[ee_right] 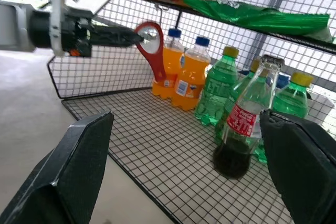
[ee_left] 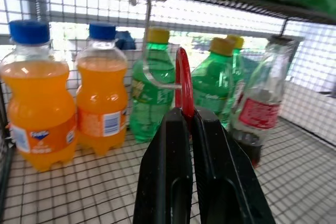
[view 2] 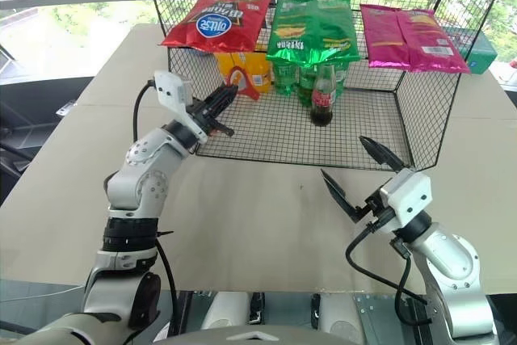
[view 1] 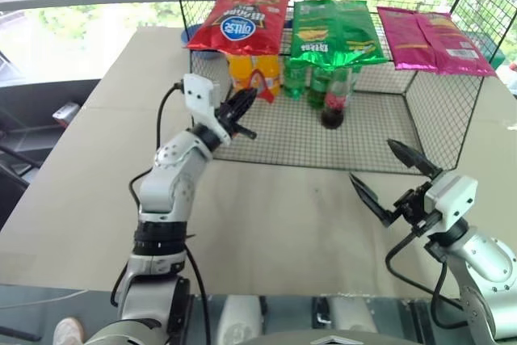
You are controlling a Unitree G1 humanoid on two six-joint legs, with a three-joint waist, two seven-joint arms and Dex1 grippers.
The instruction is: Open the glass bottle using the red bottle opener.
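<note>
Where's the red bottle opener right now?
In the left eye view the red bottle opener hangs from a wire hook at the cage's front left, before the orange drink bottles, with the left gripper shut on it.

red bottle opener (ee_left: 184, 85): handle hanging below the left end effector (ee_left: 191, 129) fingers, loop seen edge-on
glass bottle (ee_left: 256, 116): cap blurred against the rack's wire
green bottles (view 1: 311, 80): tops hidden behind the green snack bag (view 1: 335, 31)
right end effector (ee_right: 184, 171): finger bases cut off by the frame's bottom edge
</note>
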